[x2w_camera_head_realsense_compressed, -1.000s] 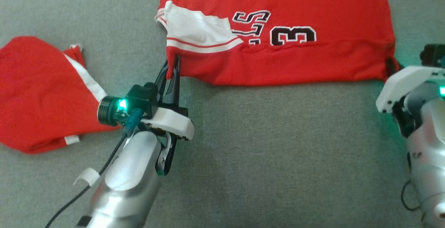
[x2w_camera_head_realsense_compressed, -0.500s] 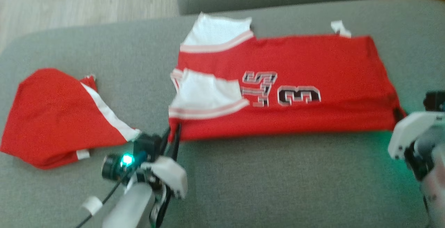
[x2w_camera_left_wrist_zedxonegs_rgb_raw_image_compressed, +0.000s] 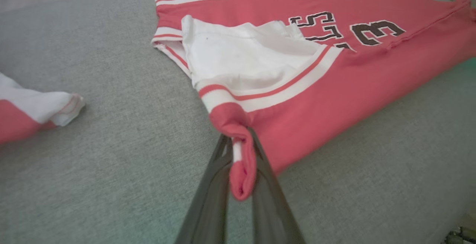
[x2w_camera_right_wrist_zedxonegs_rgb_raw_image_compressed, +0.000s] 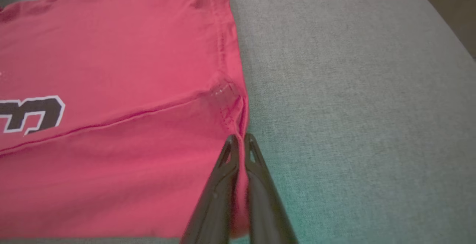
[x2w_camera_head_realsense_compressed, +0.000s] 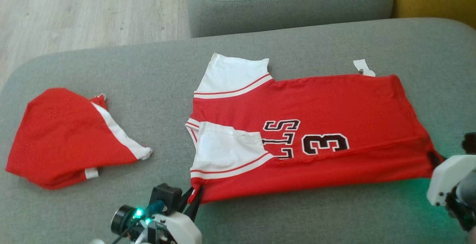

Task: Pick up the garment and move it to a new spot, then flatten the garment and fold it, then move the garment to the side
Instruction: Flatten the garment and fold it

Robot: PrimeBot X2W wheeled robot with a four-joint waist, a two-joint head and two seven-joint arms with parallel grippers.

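Left gripper (x2w_camera_left_wrist_zedxonegs_rgb_raw_image_compressed: 238, 137) and right gripper (x2w_camera_right_wrist_zedxonegs_rgb_raw_image_compressed: 241, 137) pinch garment (x2w_camera_head_realsense_compressed: 327, 99) corners.

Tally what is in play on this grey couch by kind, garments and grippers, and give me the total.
Red-and-white garments: 2, the numbered jersey and the bunched garment
Grippers: 2, the left gripper and the right gripper, each with jaws shut on a near corner of the numbered jersey
Total: 4
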